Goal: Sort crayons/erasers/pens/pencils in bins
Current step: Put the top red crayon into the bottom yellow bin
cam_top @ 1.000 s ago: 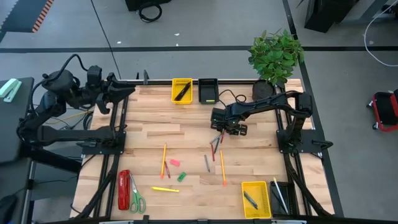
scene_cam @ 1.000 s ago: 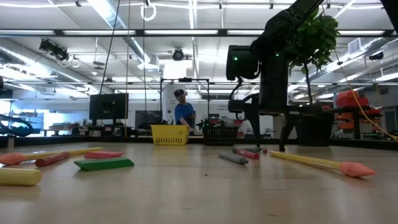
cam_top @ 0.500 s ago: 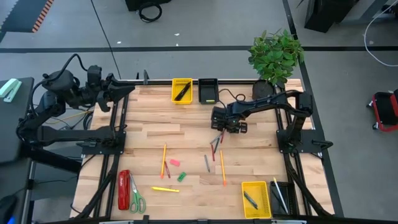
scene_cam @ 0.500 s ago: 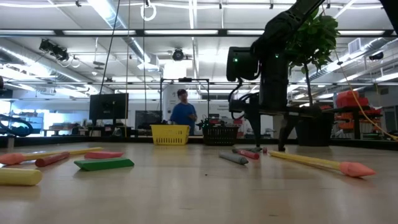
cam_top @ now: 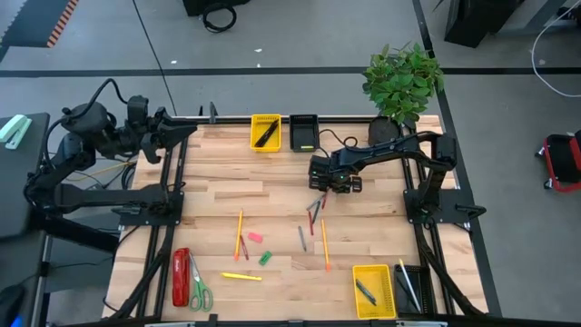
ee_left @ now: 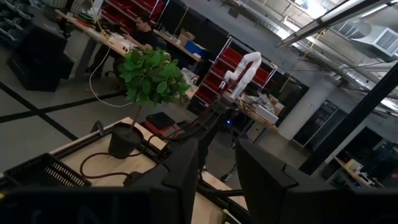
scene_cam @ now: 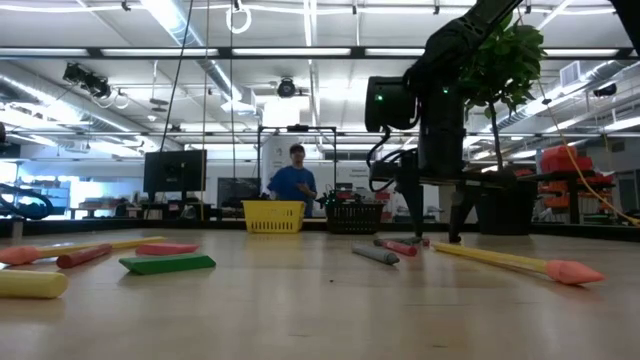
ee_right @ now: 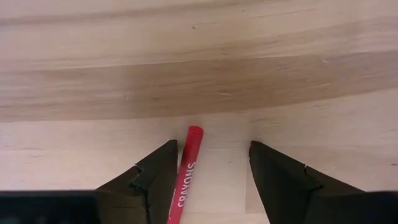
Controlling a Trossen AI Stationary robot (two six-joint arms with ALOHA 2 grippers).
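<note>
The right arm's tool [ee_right: 208,177] hangs half open just above the wooden surface [cam_top: 218,186], a red crayon [ee_right: 185,177] lying between its two fingers, nearer one of them. Closing off-centre could roll the crayon aside or pinch only its tip. The left tool [ee_left: 214,171], part-open and empty, waits raised at the far-left corner.

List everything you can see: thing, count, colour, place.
bins: four, two yellow, two black; one pair at the far edge, one at the near right corner
pen: one, black, in the far yellow bin
pencils: three, orange and yellow, mid-table
crayons: at least three, red and grey, centre
erasers: two, pink and green, left of centre
stapler: one, red, near left
scissors: one, green-handled, beside the stapler
plant: one, green, far right corner
person: one, blue top, background
left end effector: open, far left corner
right end effector: open, around a red crayon
</note>
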